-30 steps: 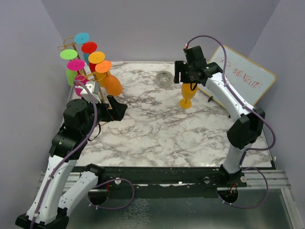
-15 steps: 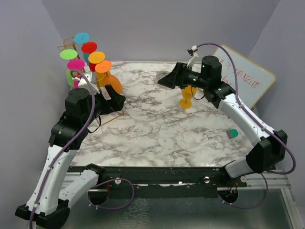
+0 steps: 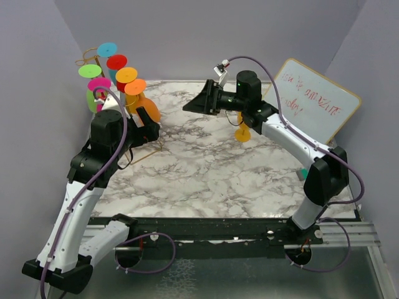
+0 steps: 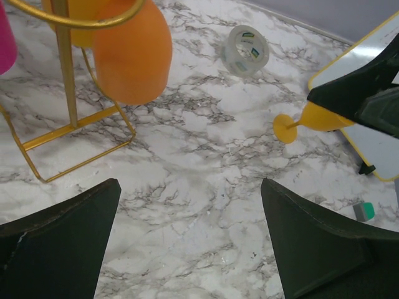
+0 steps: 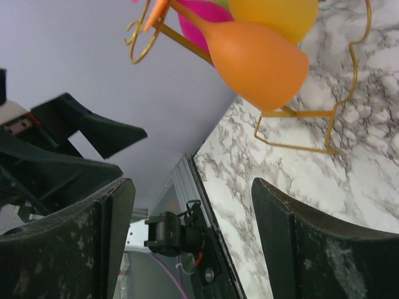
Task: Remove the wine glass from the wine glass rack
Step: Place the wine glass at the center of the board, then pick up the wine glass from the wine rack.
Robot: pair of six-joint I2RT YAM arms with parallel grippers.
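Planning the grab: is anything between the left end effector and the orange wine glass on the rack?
Nothing visible between the open left end effector and the orange wine glass; the rack post stands beside it.

orange glass (image 4: 134, 59) beside gold rack (image 4: 67, 75)

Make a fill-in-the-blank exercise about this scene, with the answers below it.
The glass hanging nearest the left gripper is ___ in colour.
The left gripper and the right gripper are both ___.
The whiteboard is at the table's ___ side.
Off the rack there is ___ yellow glass.
Answers: orange; open; right; one.
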